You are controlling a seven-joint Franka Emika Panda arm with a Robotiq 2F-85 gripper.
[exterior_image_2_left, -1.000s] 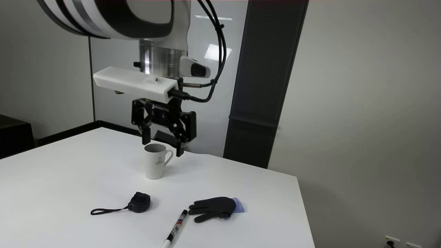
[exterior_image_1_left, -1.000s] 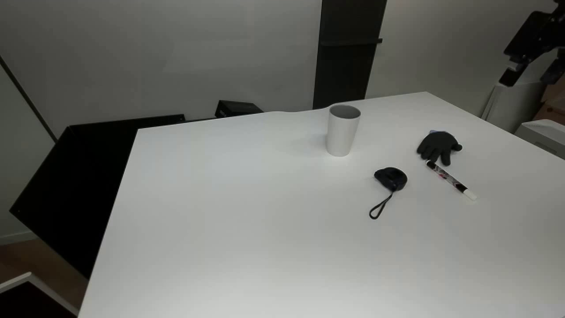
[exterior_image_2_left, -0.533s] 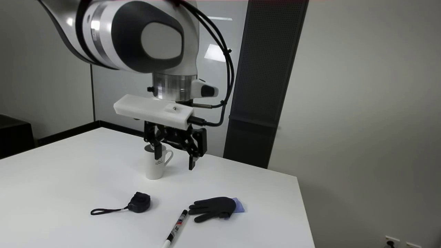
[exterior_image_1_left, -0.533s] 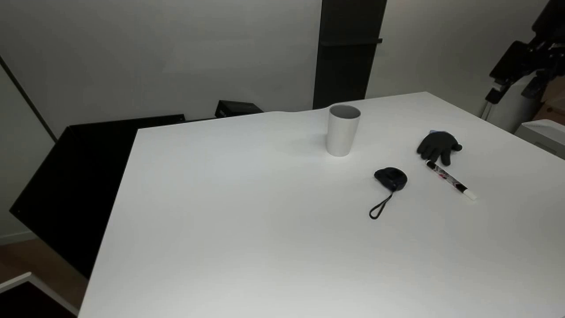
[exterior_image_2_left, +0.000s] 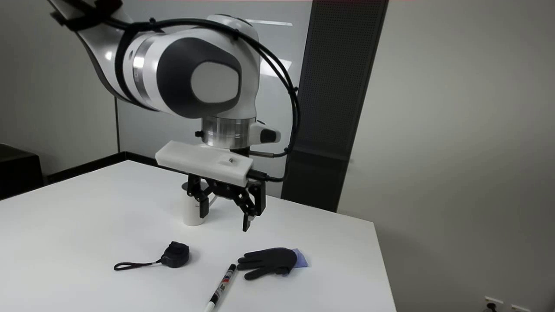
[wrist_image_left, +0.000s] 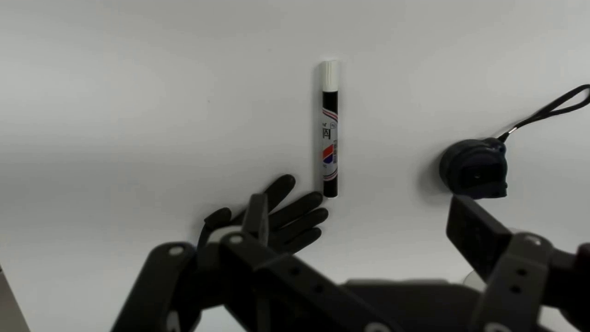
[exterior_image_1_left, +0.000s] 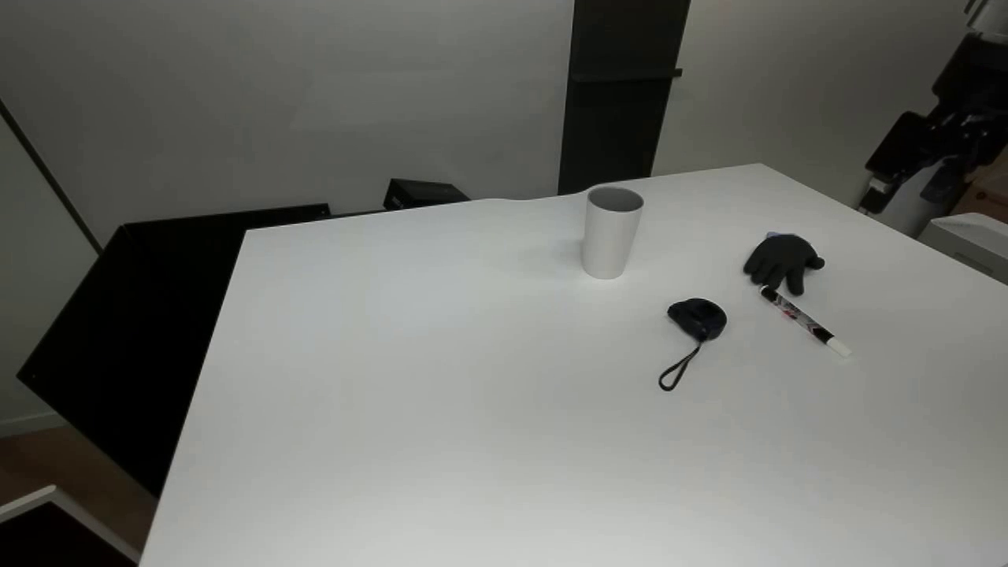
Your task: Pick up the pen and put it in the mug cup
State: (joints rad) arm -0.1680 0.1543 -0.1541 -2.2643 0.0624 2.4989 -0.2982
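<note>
The pen, a marker with black ends, a printed white barrel and a white cap, lies flat on the white table in both exterior views (exterior_image_1_left: 803, 320) (exterior_image_2_left: 222, 286). In the wrist view the pen (wrist_image_left: 330, 129) stands lengthwise ahead of the fingers. The white mug stands upright in both exterior views (exterior_image_1_left: 610, 240) (exterior_image_2_left: 190, 212), partly behind the gripper in one; only a sliver of its rim (wrist_image_left: 474, 280) shows in the wrist view. My gripper (exterior_image_2_left: 225, 221) is open and empty above the table. It also shows in the wrist view (wrist_image_left: 357, 212) and at an exterior view's right edge (exterior_image_1_left: 906, 195).
A black glove (exterior_image_2_left: 271, 261) lies with its fingertips close to the pen's black end; it is under the left finger in the wrist view (wrist_image_left: 295, 226). A dark tape measure (wrist_image_left: 477, 173) with a strap loop lies beside the pen. The table (exterior_image_1_left: 472, 394) has edges at the back.
The gripper has moved down toward the table, drifting right in one exterior view and left in the other. It stays open. The pen, mug, glove and tape measure have not moved.
</note>
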